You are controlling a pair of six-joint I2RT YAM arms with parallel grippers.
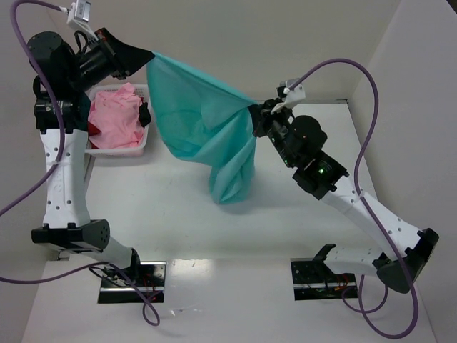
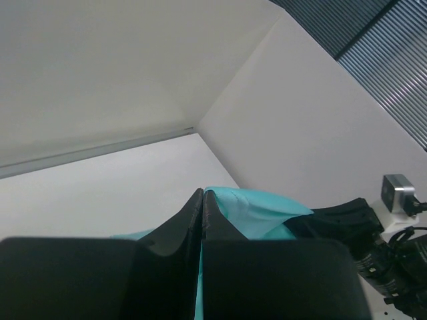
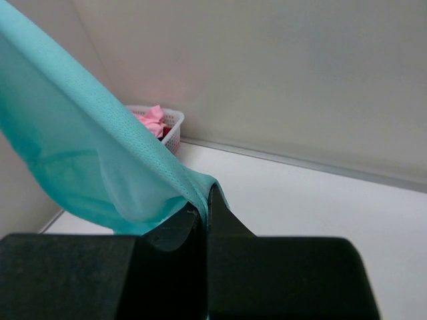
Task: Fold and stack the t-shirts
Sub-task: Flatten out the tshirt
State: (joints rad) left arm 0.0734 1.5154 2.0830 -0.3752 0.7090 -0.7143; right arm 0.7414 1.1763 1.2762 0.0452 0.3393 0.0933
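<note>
Teal t-shirt (image 1: 203, 128) is up off the table (image 1: 214, 236), strung between both sets of jaws.

Left gripper (image 1: 146, 57): jaws pressed together on 1 upper edge of the cloth. In the left wrist view, fabric spills out just past the tips.

Right gripper (image 1: 255, 113): jaws clamped the same way, pinching the opposite edge, with cloth bunched at the tips.

Between the 2 grips the shirt's upper edge is drawn nearly straight. Below the right jaws a long twisted tail hangs down; cannot tell whether its end touches the table.

Pink t-shirt (image 1: 114, 118) lies crumpled in the white basket (image 1: 118, 151), beneath and beside the left jaws. Dark red t-shirt (image 1: 145, 114) peeks out at its edge, mostly hidden.

Progress, as judged: early. 0 shirts folded, 0 stacked. Shirt 1 of 3 is only lifted. Spreading flat, folding, the other 2 and stacking are all left.
</note>
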